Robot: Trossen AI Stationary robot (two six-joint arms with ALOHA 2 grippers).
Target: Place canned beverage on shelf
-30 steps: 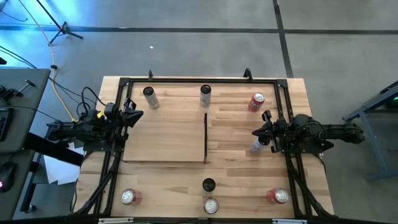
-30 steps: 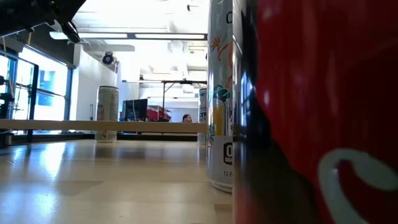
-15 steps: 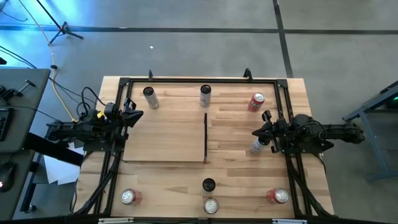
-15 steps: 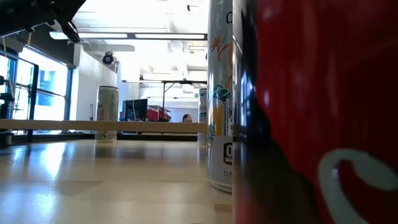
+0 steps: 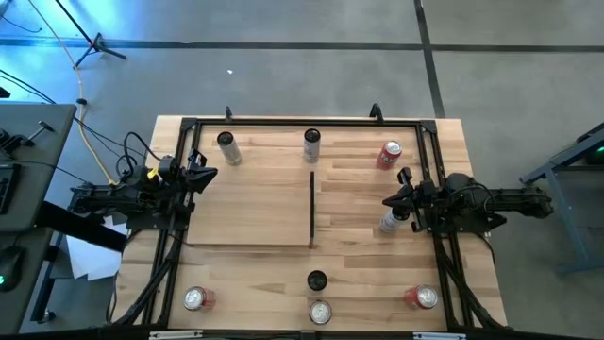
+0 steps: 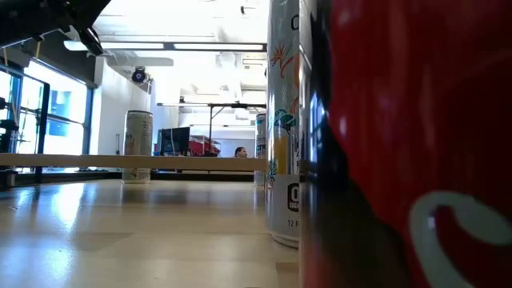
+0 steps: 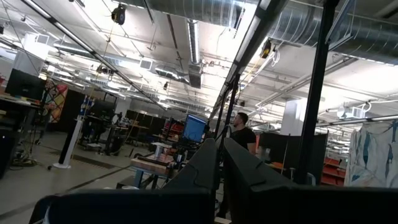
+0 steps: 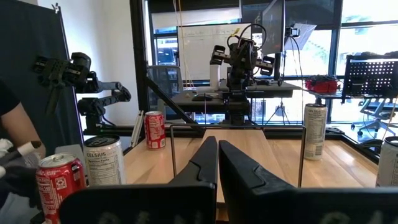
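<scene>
The shelf is a pale wood panel lying flat at the table's middle left, with a thin dark upright strip along its right edge. Several cans stand upright on the tabletop around it: two silver ones and a red one at the far side. A pale can stands next to my right gripper. My left gripper is shut at the left edge and points up into the room. My right gripper is shut at the right, pointing level across the shelf.
More cans stand along the near edge: red, silver, red, and a dark-topped one. A black frame rims the table. A person's sleeve and hand show beside a red can. Two cans crowd the low view.
</scene>
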